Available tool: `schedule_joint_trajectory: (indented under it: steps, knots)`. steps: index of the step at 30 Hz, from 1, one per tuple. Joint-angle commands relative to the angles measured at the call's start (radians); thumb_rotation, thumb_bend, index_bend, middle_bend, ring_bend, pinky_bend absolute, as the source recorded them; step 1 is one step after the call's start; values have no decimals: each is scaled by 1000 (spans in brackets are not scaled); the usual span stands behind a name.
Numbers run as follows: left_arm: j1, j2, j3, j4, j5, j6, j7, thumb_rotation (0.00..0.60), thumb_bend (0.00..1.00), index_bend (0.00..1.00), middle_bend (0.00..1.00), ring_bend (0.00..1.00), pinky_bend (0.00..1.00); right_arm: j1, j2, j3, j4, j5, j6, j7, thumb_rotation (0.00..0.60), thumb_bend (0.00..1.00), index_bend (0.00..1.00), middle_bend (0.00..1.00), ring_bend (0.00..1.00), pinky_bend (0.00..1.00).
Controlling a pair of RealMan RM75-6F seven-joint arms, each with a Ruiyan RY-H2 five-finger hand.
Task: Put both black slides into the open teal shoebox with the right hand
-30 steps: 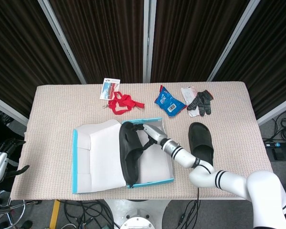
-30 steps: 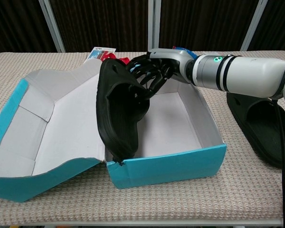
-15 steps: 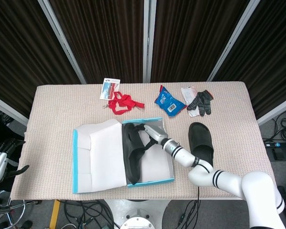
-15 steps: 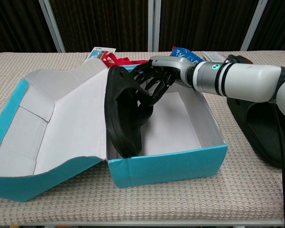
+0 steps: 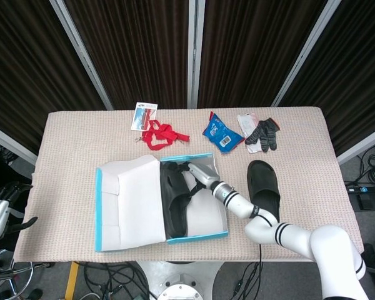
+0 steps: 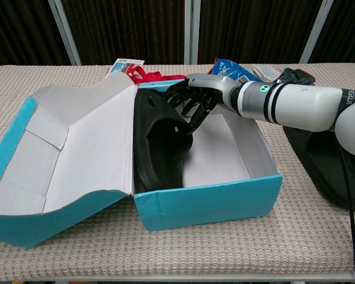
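Lowered into the shoebox (image 6: 213,201), the first slide (image 6: 160,148) leans, right hand (image 6: 192,102) gripping; release next, then fetch the second slide (image 5: 264,185).

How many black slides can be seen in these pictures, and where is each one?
2. One black slide stands tilted inside the teal shoebox, against its left wall, with the right hand on it. The other black slide lies on the table, right of the box.

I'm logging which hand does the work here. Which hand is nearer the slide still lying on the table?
Right. The right hand is in the teal shoebox, just left of the slide on the table; the left hand hangs beyond the table's far left edge.
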Motion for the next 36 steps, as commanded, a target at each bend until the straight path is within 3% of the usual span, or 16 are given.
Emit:
schedule_joint_trajectory:
  steps: [1, 7, 14, 21, 29, 36]
  knots:
    - [1, 0, 0, 2, 1, 2, -2, 600, 144, 238, 235, 129, 196, 0, -2, -3, 3, -3, 0, 3, 600, 58, 433, 425, 147, 220]
    - [1, -1, 0, 3, 1, 3, -1, 600, 145, 238, 235, 129, 197, 1, 7, -7, -6, -13, 0, 10, 600, 26, 407, 402, 146, 221]
    - [-1, 0, -1, -1, 1, -1, 1, 600, 144, 238, 235, 129, 196, 1, 53, -11, -59, -40, 6, 54, 600, 0, 134, 263, 43, 195]
    - [-4, 2, 0, -8, 2, -6, 7, 600, 145, 239, 235, 129, 196, 0, 124, -31, -124, -56, -8, 57, 600, 0, 6, 170, 0, 157]
    - [-8, 6, -1, -21, 4, -8, 17, 600, 145, 238, 235, 129, 196, -28, 248, -27, -271, -67, 48, 36, 600, 0, 0, 156, 0, 153]
    - [-13, 8, -3, -32, 3, -12, 23, 600, 145, 238, 235, 129, 197, -69, 455, -8, -477, -29, 85, -64, 600, 0, 0, 156, 0, 153]
